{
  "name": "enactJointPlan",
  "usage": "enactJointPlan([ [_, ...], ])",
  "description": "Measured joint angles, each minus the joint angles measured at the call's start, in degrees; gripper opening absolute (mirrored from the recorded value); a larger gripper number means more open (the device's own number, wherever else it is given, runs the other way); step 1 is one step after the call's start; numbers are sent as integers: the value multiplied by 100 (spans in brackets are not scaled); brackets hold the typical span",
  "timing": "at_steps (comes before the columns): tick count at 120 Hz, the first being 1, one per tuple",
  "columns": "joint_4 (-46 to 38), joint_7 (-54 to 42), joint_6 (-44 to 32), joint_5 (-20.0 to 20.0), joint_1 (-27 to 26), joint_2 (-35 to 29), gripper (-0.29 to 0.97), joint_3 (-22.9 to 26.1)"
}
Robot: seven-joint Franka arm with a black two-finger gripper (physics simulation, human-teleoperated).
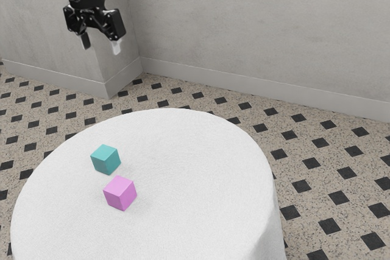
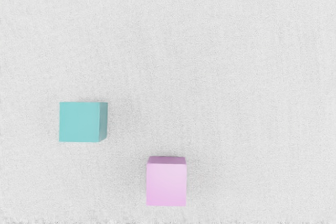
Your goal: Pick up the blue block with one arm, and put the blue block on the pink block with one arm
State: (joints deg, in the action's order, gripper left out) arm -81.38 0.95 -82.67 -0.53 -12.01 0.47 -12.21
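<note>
A teal-blue block (image 1: 105, 159) rests on the round white table (image 1: 195, 150), toward the exterior view's left. A pink block (image 1: 119, 192) sits just in front of it, a small gap between them. High above the table, at the exterior view's upper left, my gripper (image 1: 100, 44) hangs open with nothing between its fingers. Looking straight down, the wrist view has the blue block (image 2: 83, 121) and the pink block (image 2: 166, 181) lying apart on the white cloth (image 2: 210, 51).
A grey wall and a protruding pillar (image 1: 91, 41) stand behind the arm. The floor (image 1: 317, 150) is speckled tile with black diamonds. The table's edge curves away on the exterior view's right.
</note>
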Motion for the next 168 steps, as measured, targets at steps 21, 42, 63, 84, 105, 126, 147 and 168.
enactJointPlan([
  [21,6,42,145,12,26,2,68,-12],
  [42,1502,77,628,109,131,26,68,15],
  [63,1740,108,926,132,307,459,68,25],
  [84,1738,126,995,144,297,656,68,21],
  [105,1389,136,874,134,314,536,68,28],
  [126,-1064,145,-449,51,437,-248,68,194],
  [147,-2589,96,-1812,-203,681,-509,68,222],
  [168,-3347,-7,-2694,-526,971,-510,68,219],
])
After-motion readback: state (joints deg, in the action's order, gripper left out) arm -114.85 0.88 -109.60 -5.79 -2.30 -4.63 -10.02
